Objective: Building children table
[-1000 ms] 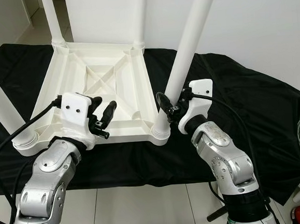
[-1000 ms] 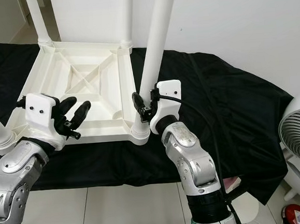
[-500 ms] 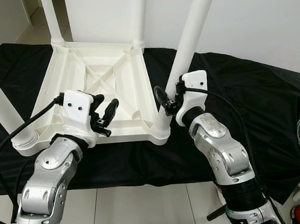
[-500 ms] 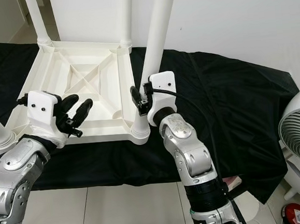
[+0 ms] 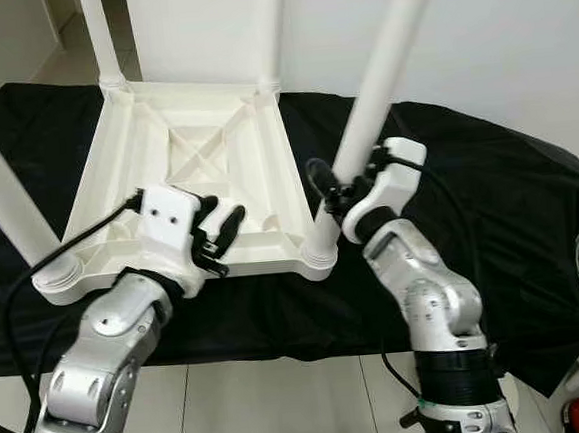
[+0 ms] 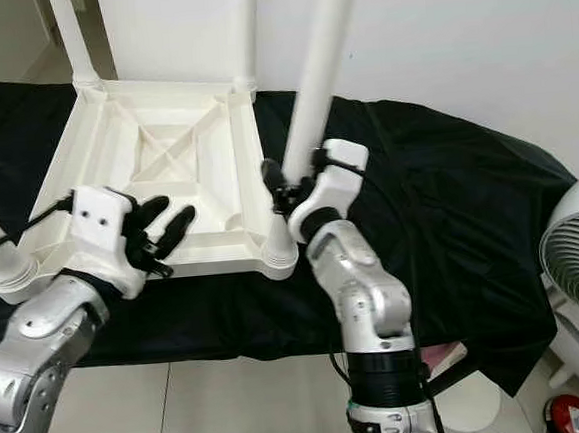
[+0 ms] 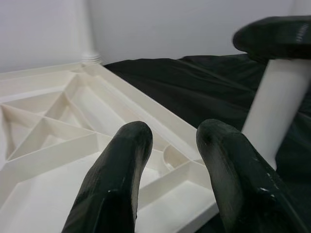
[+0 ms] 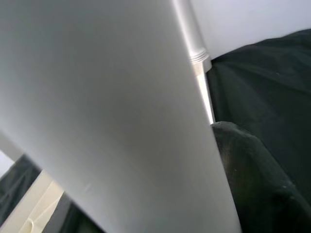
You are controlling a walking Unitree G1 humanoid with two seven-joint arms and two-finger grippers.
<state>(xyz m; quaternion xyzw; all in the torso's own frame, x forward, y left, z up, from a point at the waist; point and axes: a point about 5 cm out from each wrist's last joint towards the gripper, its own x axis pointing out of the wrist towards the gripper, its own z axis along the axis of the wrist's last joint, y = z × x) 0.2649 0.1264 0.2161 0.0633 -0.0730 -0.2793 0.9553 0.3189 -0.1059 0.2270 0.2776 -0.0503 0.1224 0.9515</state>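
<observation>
I have the white children's tabletop (image 5: 191, 179) lying upside down on the black cloth (image 5: 488, 191), ribbed underside facing up, and I place everything from it. Legs stand at its corners; the one that matters is the near-right leg (image 5: 379, 79), seated in the corner socket (image 5: 321, 254) closest to my right arm.

My right gripper (image 5: 339, 187) is clamped around that leg a little above the socket, one black finger on each side of the white tube, so the jaws are closed onto it. In the right wrist view the tube runs directly past a fingertip (image 8: 252, 179).

The leg's long axis runs up and away to the right of the tabletop, leaning rather than standing straight. I judge the coming move will tilt it further over.

My left gripper (image 5: 216, 240) hovers over the tabletop's near edge, jaws parted and empty, well placed to brace the frame.
</observation>
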